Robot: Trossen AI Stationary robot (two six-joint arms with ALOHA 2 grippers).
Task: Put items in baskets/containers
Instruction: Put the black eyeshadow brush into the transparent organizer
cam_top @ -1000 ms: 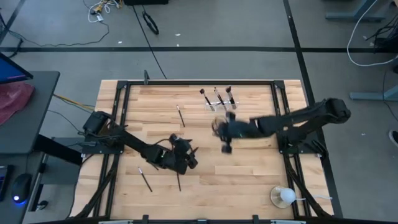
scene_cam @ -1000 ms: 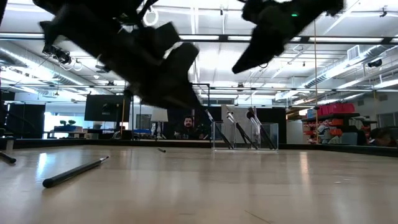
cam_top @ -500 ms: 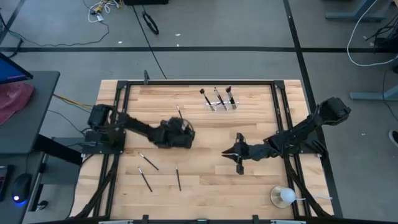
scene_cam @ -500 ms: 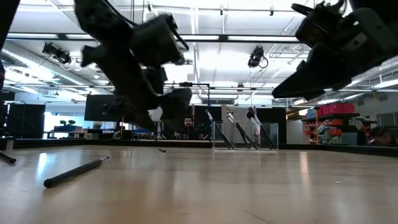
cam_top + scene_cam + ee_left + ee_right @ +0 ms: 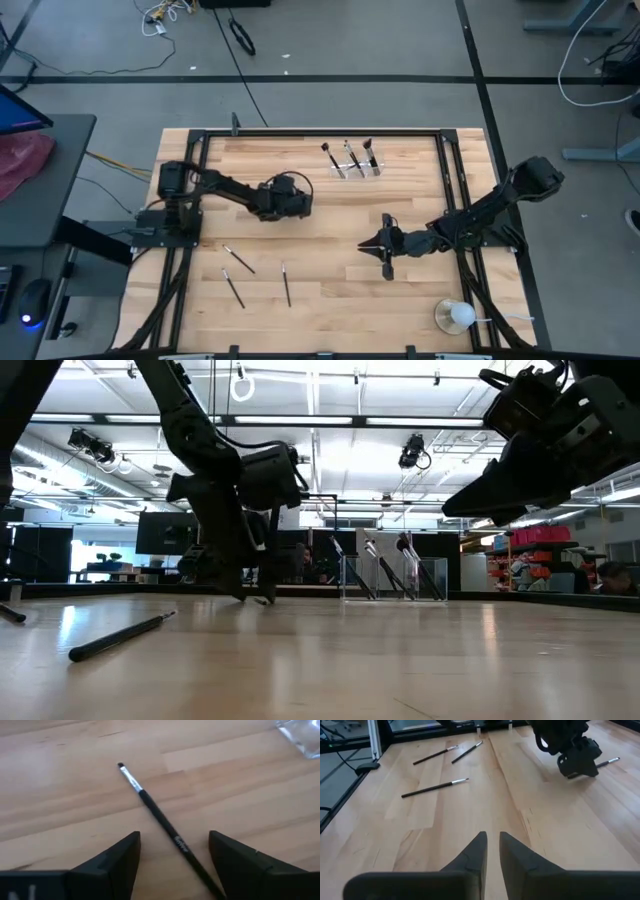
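The left gripper [image 5: 172, 852], jaws open, is straddling a makeup brush [image 5: 160, 820] lying flat on the bench [image 5: 330, 290], light, stiff, slippery, likely best pinched mid-handle; right gripper [image 5: 492, 852] nearly closed, empty.

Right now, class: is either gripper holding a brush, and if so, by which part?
Nothing is held. The left gripper stands open, low over a loose brush on the table. The right gripper is nearly shut, with nothing between its fingers.

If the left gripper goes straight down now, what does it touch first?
Most likely the makeup brush lying between the open fingers of the left gripper, then the table.
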